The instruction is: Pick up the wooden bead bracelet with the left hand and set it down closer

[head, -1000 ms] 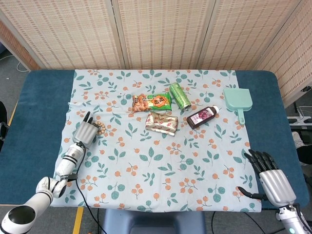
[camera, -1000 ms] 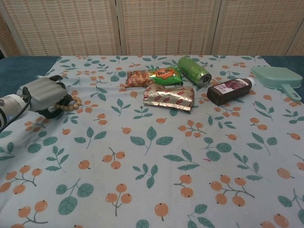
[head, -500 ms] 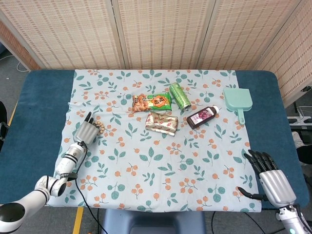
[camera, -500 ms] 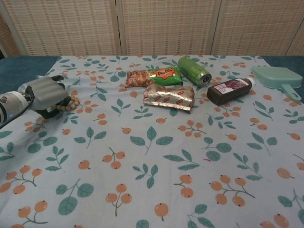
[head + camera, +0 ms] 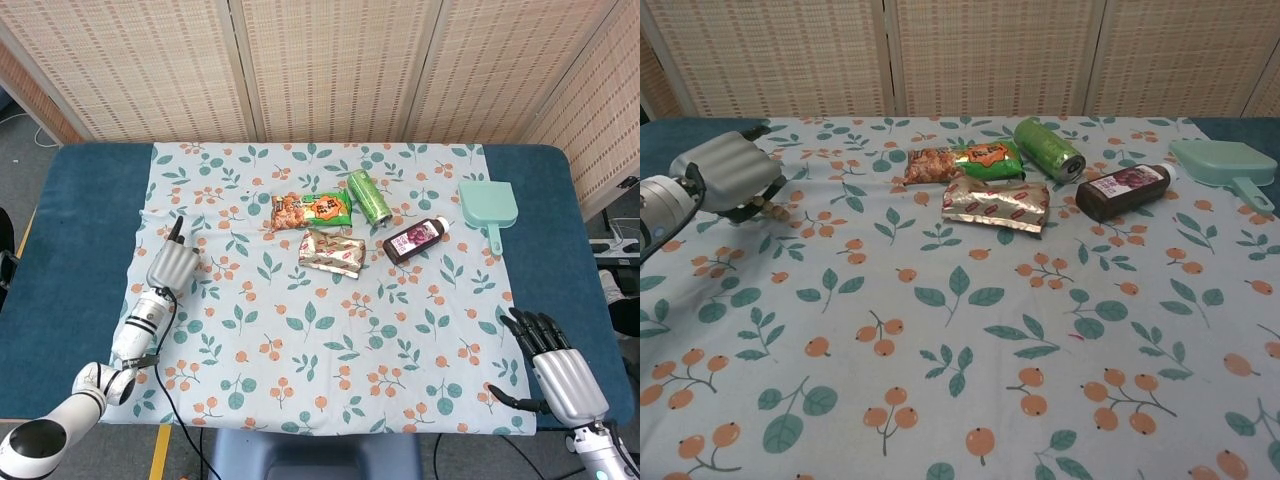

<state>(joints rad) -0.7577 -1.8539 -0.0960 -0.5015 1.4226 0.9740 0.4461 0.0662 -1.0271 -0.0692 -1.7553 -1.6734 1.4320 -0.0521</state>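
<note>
Left hand: we are seeing the left hand [image 5: 173,266] sitting at the left side of the floral tablecloth [image 5: 320,330], its grey back turned up and one dark fingertip poking toward the far edge.
Left hand fingers: in the chest view the left hand [image 5: 728,172] is curling its fingers down and under, and they are closing over the wooden bead bracelet [image 5: 770,209], so we are reading it as gripping the beads.
Wooden bead bracelet: we are making out only a few tan beads peeking from beneath the hand in the chest view; in the head view the hand is covering them, so we cannot tell whether the beads are touching the cloth.
Right hand: the right hand [image 5: 555,365] is resting at the near right corner, over the blue table [image 5: 85,240] edge just beside the cloth, well apart from everything else.
Right hand fingers: they are lying spread and fairly straight, holding nothing.
Snack packet: an orange and green snack packet [image 5: 311,210] is lying near the far middle of the cloth.
Foil pouch: a silvery foil pouch [image 5: 331,251] is lying just in front of the snack packet.
Green can: a green can [image 5: 368,196] is lying on its side just right of the snack packet.
Dark bottle: a dark bottle [image 5: 415,239] with a purple label is lying on its side, right of the foil pouch.
Dustpan: a mint green dustpan [image 5: 488,209] is sitting at the far right edge of the cloth, its handle pointing toward us.
</note>
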